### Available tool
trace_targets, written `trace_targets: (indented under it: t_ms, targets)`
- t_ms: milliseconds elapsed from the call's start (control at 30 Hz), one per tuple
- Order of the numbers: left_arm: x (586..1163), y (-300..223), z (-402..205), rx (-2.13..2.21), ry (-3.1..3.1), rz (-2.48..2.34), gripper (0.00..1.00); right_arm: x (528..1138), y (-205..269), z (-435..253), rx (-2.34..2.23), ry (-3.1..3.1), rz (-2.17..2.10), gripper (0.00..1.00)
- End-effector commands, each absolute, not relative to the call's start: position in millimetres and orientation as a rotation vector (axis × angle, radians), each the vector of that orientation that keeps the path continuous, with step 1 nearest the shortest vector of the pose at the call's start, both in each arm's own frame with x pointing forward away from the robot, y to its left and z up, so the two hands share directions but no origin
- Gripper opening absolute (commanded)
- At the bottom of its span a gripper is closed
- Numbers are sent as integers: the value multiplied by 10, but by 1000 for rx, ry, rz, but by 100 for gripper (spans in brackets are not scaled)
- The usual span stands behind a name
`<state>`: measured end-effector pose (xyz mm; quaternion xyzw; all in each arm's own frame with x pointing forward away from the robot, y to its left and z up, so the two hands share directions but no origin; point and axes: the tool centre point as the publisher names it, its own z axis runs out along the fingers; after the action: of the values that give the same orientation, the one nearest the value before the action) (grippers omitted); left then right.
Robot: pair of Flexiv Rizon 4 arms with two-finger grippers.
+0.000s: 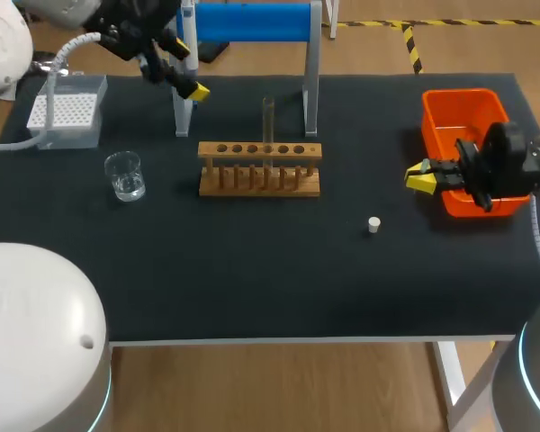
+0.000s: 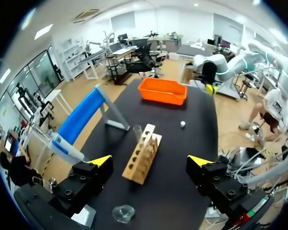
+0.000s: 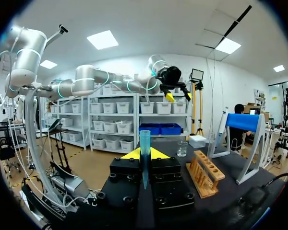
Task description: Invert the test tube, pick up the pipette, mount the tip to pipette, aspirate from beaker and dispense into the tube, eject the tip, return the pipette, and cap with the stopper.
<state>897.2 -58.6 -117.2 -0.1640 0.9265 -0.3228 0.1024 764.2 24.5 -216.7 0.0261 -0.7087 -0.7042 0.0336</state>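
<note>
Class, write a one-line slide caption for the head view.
Test tube upright in wooden rack, stopper loose on the table, left gripper by the blue stand, right gripper by the orange bin.

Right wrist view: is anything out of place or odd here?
Yes. A blue pipette tip stands clamped in the right pincer, mounted on no pipette. The wooden rack and beaker ahead stand upright.

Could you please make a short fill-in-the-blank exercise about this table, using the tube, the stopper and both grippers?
1. The clear glass test tube stands ___ in the wooden rack.
2. The small white stopper lies on the ___ table.
3. The left gripper is ___, holding nothing.
4. The right gripper is ___ on a slim blue pipette tip.
Missing words: upright; black; open; shut.
</note>
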Motion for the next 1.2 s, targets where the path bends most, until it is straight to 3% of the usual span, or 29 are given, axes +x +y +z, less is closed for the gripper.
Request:
trace_targets:
  t_ms: [33, 467, 1200]
  targets:
    - [9043, -432, -1218, -605, 2665, -923, 100, 7636, 239, -2168, 82, -2181, -2165, 0]
    - [9239, -245, -1450, -1056, 2357, -746, 100, 7636, 239, -2168, 82, -2181, -2165, 0]
    - [9562, -237, -1610, -1380, 2068, -593, 100, 7636, 239, -2168, 82, -2181, -2165, 0]
